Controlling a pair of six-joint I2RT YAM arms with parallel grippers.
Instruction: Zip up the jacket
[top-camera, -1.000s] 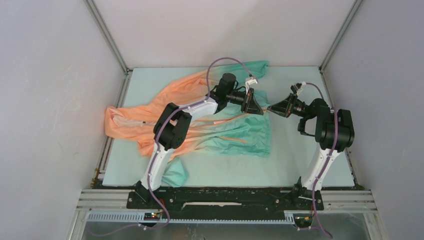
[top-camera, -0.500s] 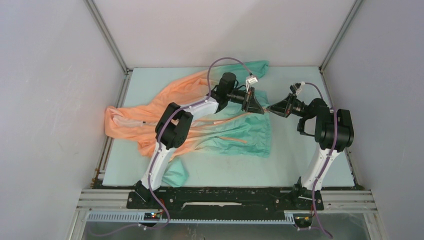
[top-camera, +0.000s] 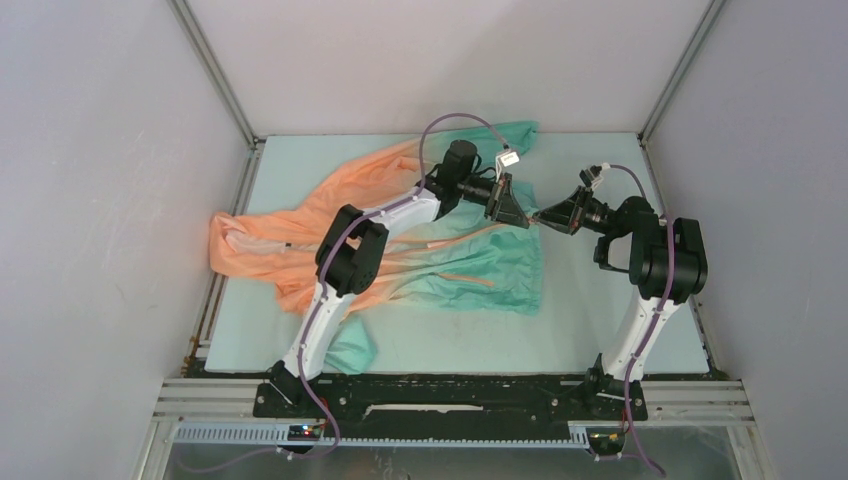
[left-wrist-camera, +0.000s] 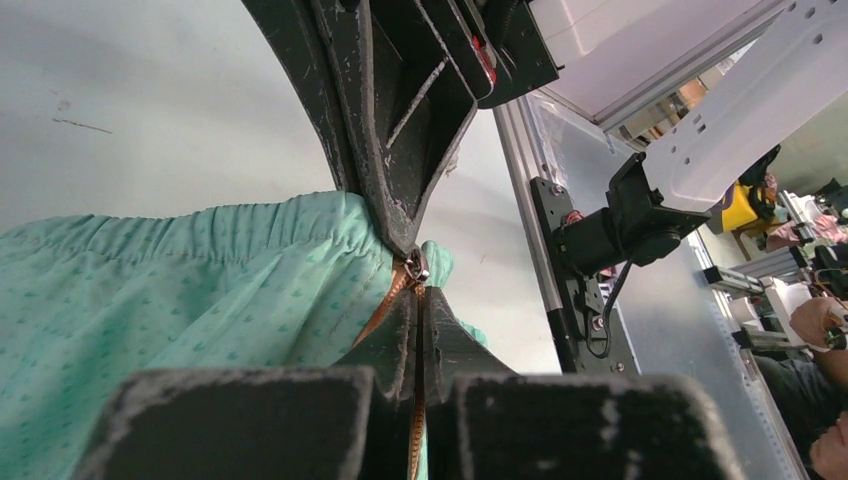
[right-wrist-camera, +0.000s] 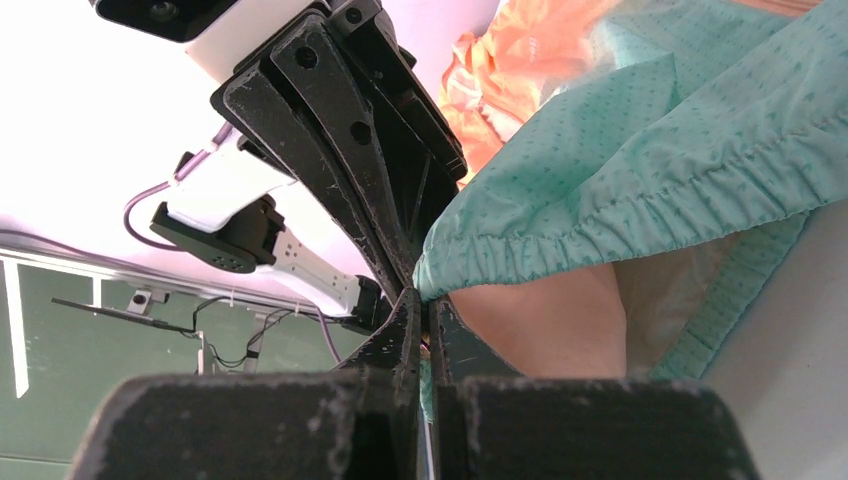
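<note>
The jacket (top-camera: 400, 225) lies spread on the table, peach-orange at the left and teal-green at the right. My left gripper (top-camera: 520, 216) is shut on the orange zipper tape at the teal hem, just below the silver zipper slider (left-wrist-camera: 417, 266). My right gripper (top-camera: 543, 215) faces it tip to tip and is shut on the hem's end (right-wrist-camera: 440, 280) by the zipper's bottom. In the left wrist view the tape (left-wrist-camera: 415, 440) runs between the closed pads (left-wrist-camera: 395, 330). The elastic teal hem (right-wrist-camera: 640, 215) drapes right of the right pads (right-wrist-camera: 405, 325).
The pale green table top (top-camera: 620, 330) is bounded by grey walls and metal frame rails (top-camera: 215, 290). A teal sleeve end (top-camera: 352, 347) lies near the left arm's base. An orange pocket strip (top-camera: 462, 279) lies on the teal front panel.
The left wrist has shifted slightly right; the right gripper has hardly moved. Both stay shut at the zipper's bottom end.
</note>
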